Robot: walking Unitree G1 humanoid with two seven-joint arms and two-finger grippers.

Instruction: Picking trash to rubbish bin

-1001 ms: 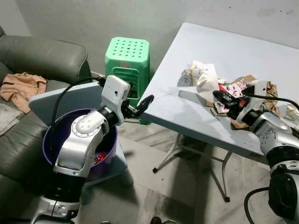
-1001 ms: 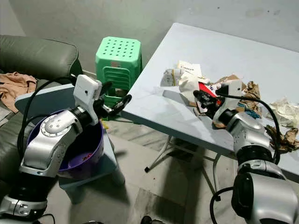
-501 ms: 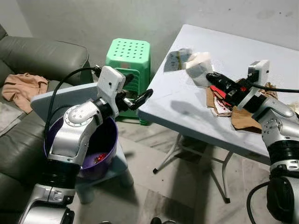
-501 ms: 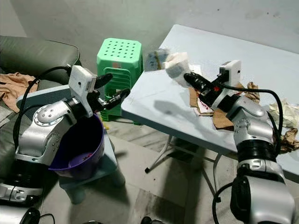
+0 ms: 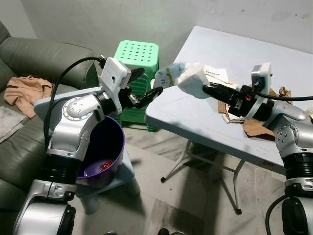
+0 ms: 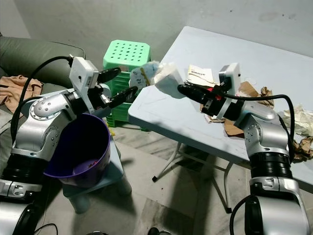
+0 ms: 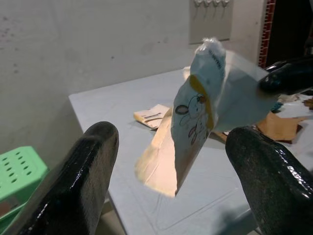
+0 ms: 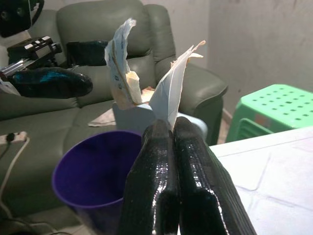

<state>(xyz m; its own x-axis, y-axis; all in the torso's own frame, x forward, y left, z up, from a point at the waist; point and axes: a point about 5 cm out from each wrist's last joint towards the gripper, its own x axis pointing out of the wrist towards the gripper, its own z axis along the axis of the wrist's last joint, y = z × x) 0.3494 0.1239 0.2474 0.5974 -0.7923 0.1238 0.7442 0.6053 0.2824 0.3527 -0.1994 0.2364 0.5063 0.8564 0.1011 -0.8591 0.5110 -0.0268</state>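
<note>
We take the purple bin (image 6: 80,147) as our landmark: it stands on a low grey stand beside the sofa (image 5: 29,63), with the pale tabletop (image 6: 234,63) off to its right and a green stool (image 6: 126,61) behind it. Our left gripper (image 5: 142,88) hangs above the bin's far rim with its fingers spread wide and grasping nothing. Our right gripper (image 6: 182,88) reaches out from over the tabletop edge toward the bin, fingers clenched on a crumpled paper wrapper (image 6: 161,78). The wrapper rides in the air above and to the right of the bin, not yet over its mouth, its long axis running roughly level from the fingertips out toward the left gripper, loose end leading. We judge this the carrying step; next we would need to close the left gripper on the wrapper and take it over from the right. More scraps (image 6: 249,93) wait on the tabletop, farther right of the bin.
</note>
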